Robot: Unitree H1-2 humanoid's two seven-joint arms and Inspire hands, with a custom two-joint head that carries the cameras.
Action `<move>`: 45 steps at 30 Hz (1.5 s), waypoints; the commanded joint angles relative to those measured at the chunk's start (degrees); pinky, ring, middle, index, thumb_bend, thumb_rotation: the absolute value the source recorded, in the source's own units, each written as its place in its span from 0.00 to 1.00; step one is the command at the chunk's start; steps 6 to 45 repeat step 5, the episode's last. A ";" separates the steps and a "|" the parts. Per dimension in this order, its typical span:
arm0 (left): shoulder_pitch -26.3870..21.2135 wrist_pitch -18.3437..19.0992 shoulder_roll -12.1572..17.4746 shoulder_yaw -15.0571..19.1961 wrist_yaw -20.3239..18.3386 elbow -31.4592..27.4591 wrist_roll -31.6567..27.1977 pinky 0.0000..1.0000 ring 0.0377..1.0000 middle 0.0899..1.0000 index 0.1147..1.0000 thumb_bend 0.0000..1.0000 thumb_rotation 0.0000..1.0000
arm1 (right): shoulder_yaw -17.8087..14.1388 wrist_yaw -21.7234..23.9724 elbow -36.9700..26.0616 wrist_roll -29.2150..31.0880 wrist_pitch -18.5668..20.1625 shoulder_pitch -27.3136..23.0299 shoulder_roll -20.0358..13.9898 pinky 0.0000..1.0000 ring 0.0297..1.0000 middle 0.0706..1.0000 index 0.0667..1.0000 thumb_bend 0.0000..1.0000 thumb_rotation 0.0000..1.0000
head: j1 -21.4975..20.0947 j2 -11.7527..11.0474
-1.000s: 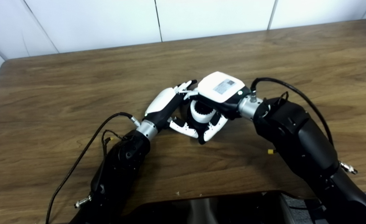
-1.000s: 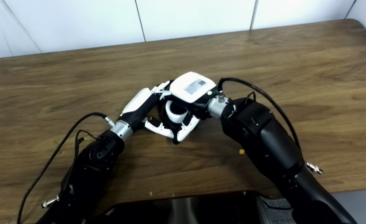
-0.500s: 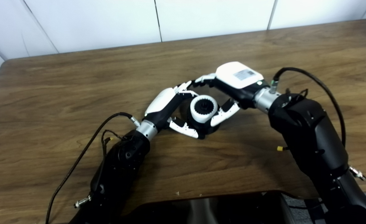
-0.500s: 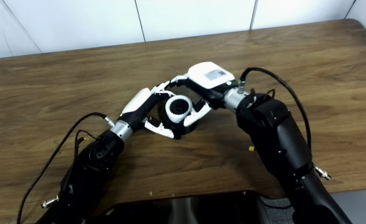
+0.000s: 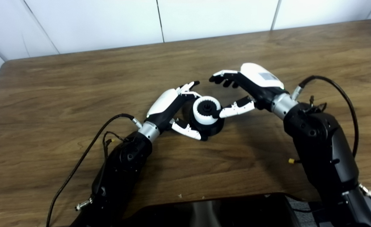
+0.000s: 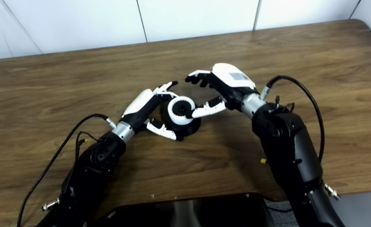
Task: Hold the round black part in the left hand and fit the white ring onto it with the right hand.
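The round black part (image 5: 211, 127) sits on the wooden table (image 5: 267, 41) near its middle, and the white ring (image 5: 206, 110) is seated on top of it, its toothed black centre showing through the ring's opening. The left hand (image 5: 169, 105) wraps the assembly from the left side: its fingers (image 5: 188, 88) curl over the far edge of the ring, while its thumb (image 5: 185, 129) reaches along the near side of the black part, so the hand has the black part clasped between them. Its forearm runs down toward the near left edge, with a black cable (image 5: 88, 151) looping off the wrist across the tabletop.

The right hand (image 5: 251, 86) is just to the right of the assembly and holds nothing. Its fingers (image 5: 223, 78) are spread apart and bent, hanging above the table a little beyond and to the right of the ring, clear of it. Its thumb (image 5: 236, 108) stretches leftward, with the tip at the ring's right edge; whether it actually touches the ring cannot be told from either view. The right forearm angles down to the near right corner, and a black cable (image 5: 336, 88) arcs over it.

A dark glossy surface (image 5: 210, 211) shows along the near edge of the view, between the two arms. White wall panels (image 5: 110, 22) stand behind the far edge of the table.
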 commanded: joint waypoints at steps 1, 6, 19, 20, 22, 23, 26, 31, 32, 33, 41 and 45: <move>-1.21 0.22 0.15 -0.06 -0.96 -0.88 -0.39 1.00 1.00 1.00 0.55 0.98 0.24 | -1.07 -4.69 0.12 2.14 -0.75 -0.55 0.90 0.53 0.67 0.73 0.74 0.63 0.38 | -0.04 -0.25; -1.26 0.20 0.07 -0.10 -0.78 -0.74 -0.13 1.00 1.00 1.00 0.55 0.98 0.24 | -1.46 -8.93 2.01 5.26 -1.66 1.19 1.82 0.53 0.67 0.72 0.73 0.58 0.33 | 0.31 -0.60; -1.26 0.20 0.07 -0.10 -0.78 -0.74 -0.13 1.00 1.00 1.00 0.55 0.98 0.24 | -1.46 -8.93 2.01 5.26 -1.66 1.19 1.82 0.53 0.67 0.72 0.73 0.58 0.33 | 0.31 -0.60; -1.26 0.20 0.07 -0.10 -0.78 -0.74 -0.13 1.00 1.00 1.00 0.55 0.98 0.24 | -1.46 -8.93 2.01 5.26 -1.66 1.19 1.82 0.53 0.67 0.72 0.73 0.58 0.33 | 0.31 -0.60; -1.26 0.20 0.07 -0.10 -0.78 -0.74 -0.13 1.00 1.00 1.00 0.55 0.98 0.24 | -1.46 -8.93 2.01 5.26 -1.66 1.19 1.82 0.53 0.67 0.72 0.73 0.58 0.33 | 0.31 -0.60; -1.26 0.20 0.07 -0.10 -0.78 -0.74 -0.13 1.00 1.00 1.00 0.55 0.98 0.24 | -1.46 -8.93 2.01 5.26 -1.66 1.19 1.82 0.53 0.67 0.72 0.73 0.58 0.33 | 0.31 -0.60; -1.26 0.20 0.07 -0.10 -0.78 -0.74 -0.13 1.00 1.00 1.00 0.55 0.98 0.24 | -1.46 -8.93 2.01 5.26 -1.66 1.19 1.82 0.53 0.67 0.72 0.73 0.58 0.33 | 0.31 -0.60; -1.26 0.20 0.07 -0.10 -0.78 -0.74 -0.13 1.00 1.00 1.00 0.55 0.98 0.24 | -1.46 -8.93 2.01 5.26 -1.66 1.19 1.82 0.53 0.67 0.72 0.73 0.58 0.33 | 0.31 -0.60; -1.26 0.20 0.07 -0.10 -0.78 -0.74 -0.13 1.00 1.00 1.00 0.55 0.98 0.24 | -1.46 -8.93 2.01 5.26 -1.66 1.19 1.82 0.53 0.67 0.72 0.73 0.58 0.33 | 0.31 -0.60; -1.26 0.20 0.07 -0.10 -0.78 -0.74 -0.13 1.00 1.00 1.00 0.55 0.98 0.24 | -1.46 -8.93 2.01 5.26 -1.66 1.19 1.82 0.53 0.67 0.72 0.73 0.58 0.33 | 0.31 -0.60; -1.26 0.20 0.07 -0.10 -0.78 -0.74 -0.13 1.00 1.00 1.00 0.55 0.98 0.24 | -1.46 -8.93 2.01 5.26 -1.66 1.19 1.82 0.53 0.67 0.72 0.73 0.58 0.33 | 0.31 -0.60; -1.26 0.20 0.07 -0.10 -0.78 -0.74 -0.13 1.00 1.00 1.00 0.55 0.98 0.24 | -1.46 -8.93 2.01 5.26 -1.66 1.19 1.82 0.53 0.67 0.72 0.73 0.58 0.33 | 0.31 -0.60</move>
